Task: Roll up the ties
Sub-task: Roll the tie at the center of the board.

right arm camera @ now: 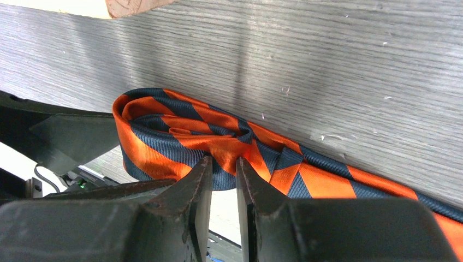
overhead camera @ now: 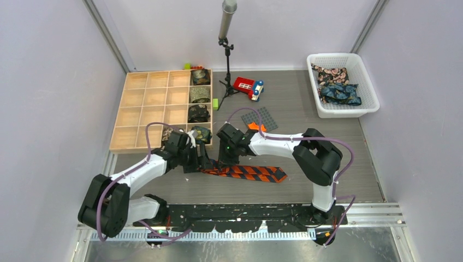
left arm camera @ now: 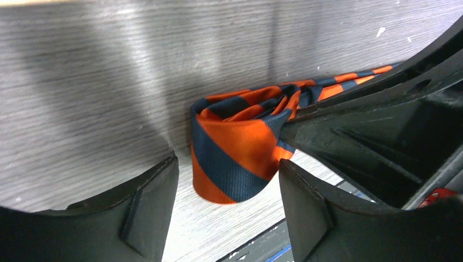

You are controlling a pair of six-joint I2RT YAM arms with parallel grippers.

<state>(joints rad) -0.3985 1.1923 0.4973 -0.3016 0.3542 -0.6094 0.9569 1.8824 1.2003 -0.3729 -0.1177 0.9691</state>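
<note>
In the top view the rolled end of the striped tie [overhead camera: 256, 173] is hidden under the left claw [overhead camera: 197, 162] and the right claw [overhead camera: 225, 159]. In the right wrist view its flat length is cut off at the right edge; whether the right claw's nearly closed fingers [right arm camera: 196, 185] pinch fabric cannot be determined.

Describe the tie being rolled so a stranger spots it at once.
Start at the pale wooden compartment tray on the left. Just off its near right corner lies a long orange-and-black striped fabric necktie, its left end coiled. It is the only striped one; the other ties are dark prints in the tray or the white plastic basket.
</note>
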